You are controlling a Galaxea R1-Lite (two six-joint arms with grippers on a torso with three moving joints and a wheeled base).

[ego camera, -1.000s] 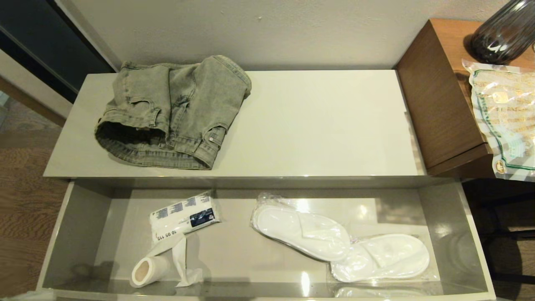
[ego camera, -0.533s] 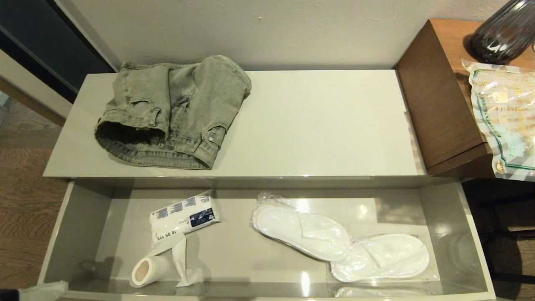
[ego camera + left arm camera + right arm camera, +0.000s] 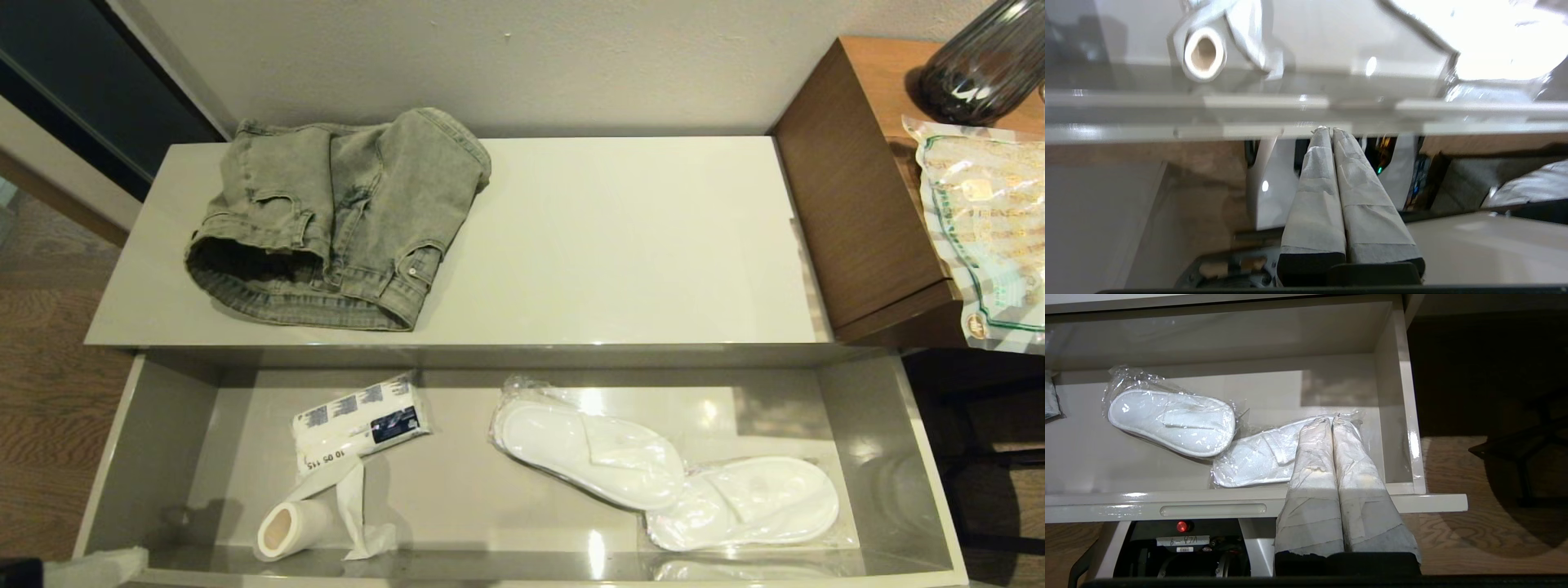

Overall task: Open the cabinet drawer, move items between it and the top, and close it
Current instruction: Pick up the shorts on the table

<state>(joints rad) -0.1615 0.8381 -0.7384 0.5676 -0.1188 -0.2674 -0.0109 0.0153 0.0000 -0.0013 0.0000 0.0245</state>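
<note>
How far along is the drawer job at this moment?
Done: the cabinet drawer stands open. In hand: nothing; the left gripper, shut and empty, is at the drawer's front edge, and the right gripper is shut and empty. Left: the denim garment lies on the top, the wrapped slippers lie in the drawer, which remains to be closed.
</note>
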